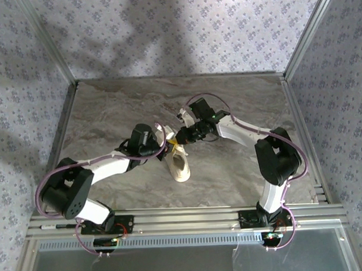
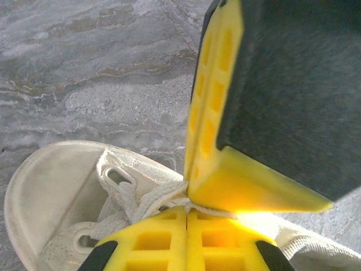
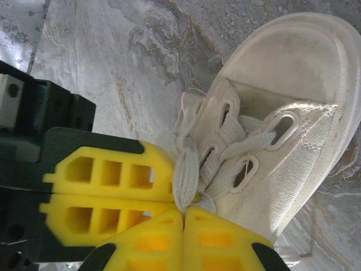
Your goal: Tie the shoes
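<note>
Nearest me, both arms are bolted to the metal rail [image 1: 184, 218] at the edge of the marbled grey tabletop [image 1: 108, 108]. They reach in toward each other from either side.

A little farther in, about midway between the two arms, the cream sneaker [image 1: 182, 168] sits on its sole on the tabletop. Its far end lies under the spot where the arms meet.

Over that end, the left pincer [image 1: 167, 138] and the right pincer [image 1: 184, 135] come together tip to tip, close enough to touch. In the left wrist view the left pincer's yellow fingers [image 2: 152, 243] are pressed together, with a strand of the white laces [image 2: 149, 202] caught at their tips. The right pincer's finger stands upright just above them. In the right wrist view the right pincer's fingers [image 3: 220, 237] are also pressed together. A flat piece of lace runs down into the seam between them, so each pincer is pinching lace. The rest of the lacing criss-crosses loosely through the eyelets, and the rounded toe cap [image 3: 293, 62] lies beyond it.

Past the arms the tabletop runs back to floral-papered walls [image 1: 165, 29].
</note>
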Tool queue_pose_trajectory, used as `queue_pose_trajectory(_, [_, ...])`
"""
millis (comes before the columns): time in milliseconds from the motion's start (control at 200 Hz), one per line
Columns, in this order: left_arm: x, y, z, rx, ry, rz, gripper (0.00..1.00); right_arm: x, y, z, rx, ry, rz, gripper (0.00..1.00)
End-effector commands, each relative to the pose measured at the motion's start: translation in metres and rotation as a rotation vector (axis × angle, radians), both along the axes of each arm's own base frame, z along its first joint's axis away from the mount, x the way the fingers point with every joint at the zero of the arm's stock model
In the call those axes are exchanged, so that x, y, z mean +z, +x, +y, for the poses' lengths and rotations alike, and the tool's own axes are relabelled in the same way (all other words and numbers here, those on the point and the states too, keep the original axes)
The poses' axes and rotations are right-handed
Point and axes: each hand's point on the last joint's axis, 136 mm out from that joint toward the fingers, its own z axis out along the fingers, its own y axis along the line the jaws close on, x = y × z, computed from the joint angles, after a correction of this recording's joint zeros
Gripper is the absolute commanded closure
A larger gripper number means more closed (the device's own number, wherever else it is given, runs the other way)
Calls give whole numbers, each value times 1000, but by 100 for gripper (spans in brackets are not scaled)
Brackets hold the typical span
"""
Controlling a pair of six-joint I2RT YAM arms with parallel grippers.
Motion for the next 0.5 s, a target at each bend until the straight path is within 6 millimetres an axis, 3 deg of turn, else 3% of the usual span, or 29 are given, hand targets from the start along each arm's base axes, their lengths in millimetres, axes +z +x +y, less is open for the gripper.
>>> queue_pose_trajectory(0, [1, 1, -8, -5, -20, 40, 100, 10, -2, 2, 14, 20, -41, 97])
queue_pose_trajectory(495, [-25, 15, -5, 88, -7, 138, 100, 15, -19, 10, 111, 117, -40, 94])
